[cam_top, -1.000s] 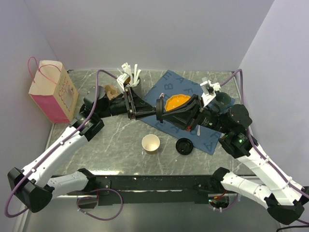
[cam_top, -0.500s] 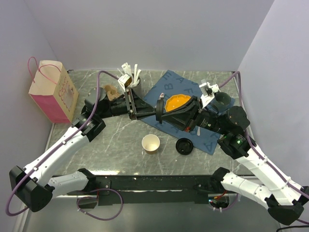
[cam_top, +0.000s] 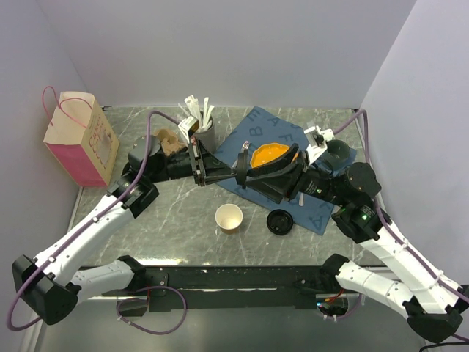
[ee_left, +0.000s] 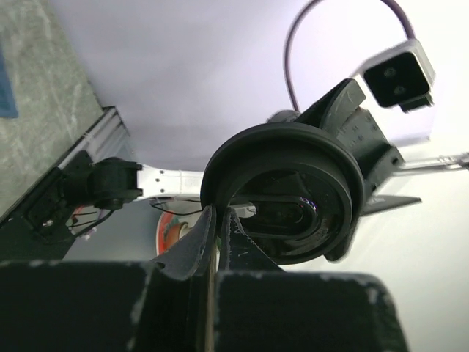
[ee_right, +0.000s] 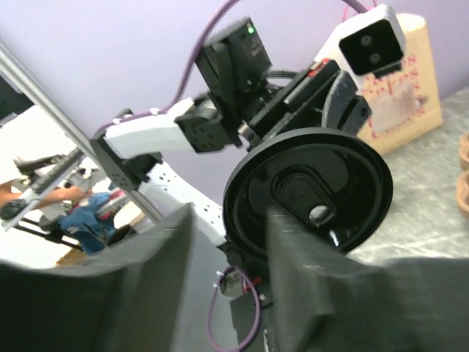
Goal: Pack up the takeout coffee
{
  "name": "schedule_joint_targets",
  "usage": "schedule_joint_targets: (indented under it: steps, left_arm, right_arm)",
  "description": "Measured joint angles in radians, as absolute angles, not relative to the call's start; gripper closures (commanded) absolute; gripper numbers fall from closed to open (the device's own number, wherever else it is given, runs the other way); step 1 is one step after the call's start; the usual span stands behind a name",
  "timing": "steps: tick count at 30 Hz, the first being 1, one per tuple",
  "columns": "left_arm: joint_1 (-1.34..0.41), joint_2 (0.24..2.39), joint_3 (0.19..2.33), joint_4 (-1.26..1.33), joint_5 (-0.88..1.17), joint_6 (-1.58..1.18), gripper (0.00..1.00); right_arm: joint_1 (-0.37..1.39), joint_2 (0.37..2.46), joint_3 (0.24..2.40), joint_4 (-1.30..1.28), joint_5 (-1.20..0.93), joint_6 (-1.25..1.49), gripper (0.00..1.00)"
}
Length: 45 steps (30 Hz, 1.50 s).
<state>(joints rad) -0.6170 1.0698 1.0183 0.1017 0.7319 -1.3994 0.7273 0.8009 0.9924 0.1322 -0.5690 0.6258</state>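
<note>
Likely lid handover: left gripper (ee_left: 218, 214) clamps the round black plastic lid (ee_left: 282, 192) at its 7 o'clock rim; right gripper (ee_right: 231, 216) jaws apart, empty. Next: withdraw right gripper.

We list: marble-look table (cam_top: 176, 213); pink paper bag (cam_top: 77, 139) with cord handles, upright at the far left; dark holder (cam_top: 205, 136) of white utensils (cam_top: 196, 108) at the back; brown paper item (cam_top: 170, 139) just left of it, which we cannot identify; blue lettered mat (cam_top: 260, 125) bearing an orange bowl (cam_top: 270, 152); lidless cup (cam_top: 229, 218) on bare table; loose lid (cam_top: 279, 221) at the mat's near edge.
</note>
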Motion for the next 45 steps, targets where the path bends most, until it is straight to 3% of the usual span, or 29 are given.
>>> schedule_joint_targets:
  steps: [6,12,22,45]
  left_arm:
    - [-0.610,1.069,1.093,-0.128,0.645,-1.265,0.99]
    - [-0.609,1.141,1.287,-0.524,0.404,-1.048,0.99]
    - [-0.766,1.445,1.386,-1.023,0.005,-0.968,0.99]
    - [-0.949,1.699,1.522,-1.184,-0.155,-1.095,0.99]
  right_arm:
    - [0.729,0.717,0.993,-0.032,-0.524,0.596,0.04]
    - [0.730,0.584,1.001,-0.353,-0.324,0.572,0.01]
    - [0.731,0.607,1.011,-0.728,-0.086,0.604,0.00]
    - [0.731,0.578,1.009,-0.854,-0.035,0.532,0.00]
